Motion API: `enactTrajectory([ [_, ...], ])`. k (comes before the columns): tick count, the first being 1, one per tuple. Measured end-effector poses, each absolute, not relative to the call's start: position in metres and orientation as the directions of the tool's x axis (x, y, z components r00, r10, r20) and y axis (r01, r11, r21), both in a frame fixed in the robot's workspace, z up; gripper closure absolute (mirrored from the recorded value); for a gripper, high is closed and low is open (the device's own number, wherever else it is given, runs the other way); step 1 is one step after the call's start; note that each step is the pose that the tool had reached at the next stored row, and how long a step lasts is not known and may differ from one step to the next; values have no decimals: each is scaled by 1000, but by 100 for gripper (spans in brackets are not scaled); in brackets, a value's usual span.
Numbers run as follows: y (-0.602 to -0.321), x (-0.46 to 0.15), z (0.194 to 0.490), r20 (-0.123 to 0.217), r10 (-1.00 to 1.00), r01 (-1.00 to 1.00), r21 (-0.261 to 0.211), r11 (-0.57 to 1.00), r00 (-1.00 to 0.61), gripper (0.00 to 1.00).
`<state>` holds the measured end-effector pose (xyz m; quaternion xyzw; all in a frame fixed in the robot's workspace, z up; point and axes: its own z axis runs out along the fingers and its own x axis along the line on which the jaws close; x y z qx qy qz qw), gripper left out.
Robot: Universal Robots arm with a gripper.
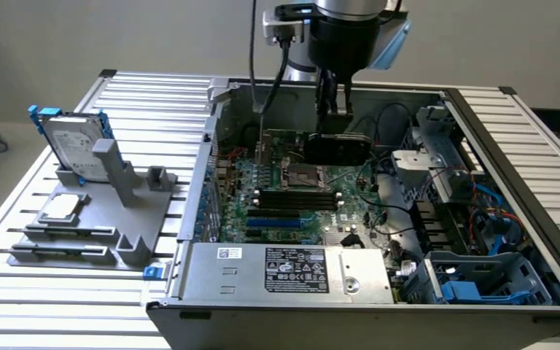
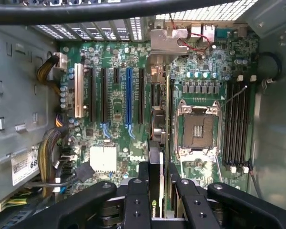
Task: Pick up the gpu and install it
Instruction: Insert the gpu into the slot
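The gpu (image 1: 340, 149) is held clamped in the gripper (image 1: 334, 125) over the motherboard (image 1: 278, 184), hemmed by case wall (image 1: 212, 157) and cables (image 1: 389, 115).

The gpu (image 1: 338, 149) upright (black-covered) over motherboard (image 1: 272, 191).

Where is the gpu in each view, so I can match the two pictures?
Exterior view: the gpu hangs from the pincer over the far end of the motherboard.
Wrist view: the gpu is seen edge-on between the fingers.
Shared landmark: the empty CPU socket, right beside the gpu in both.
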<state>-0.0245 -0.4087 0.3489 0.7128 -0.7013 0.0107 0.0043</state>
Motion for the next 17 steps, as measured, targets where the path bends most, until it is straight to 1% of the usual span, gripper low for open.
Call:
enactTrajectory([
  [7,-410,-43,343,22,-1000,-999,-41,-20,19,73],
  [17,-429,-55,337,22,-999,-999,-43,-26,25,73],
])
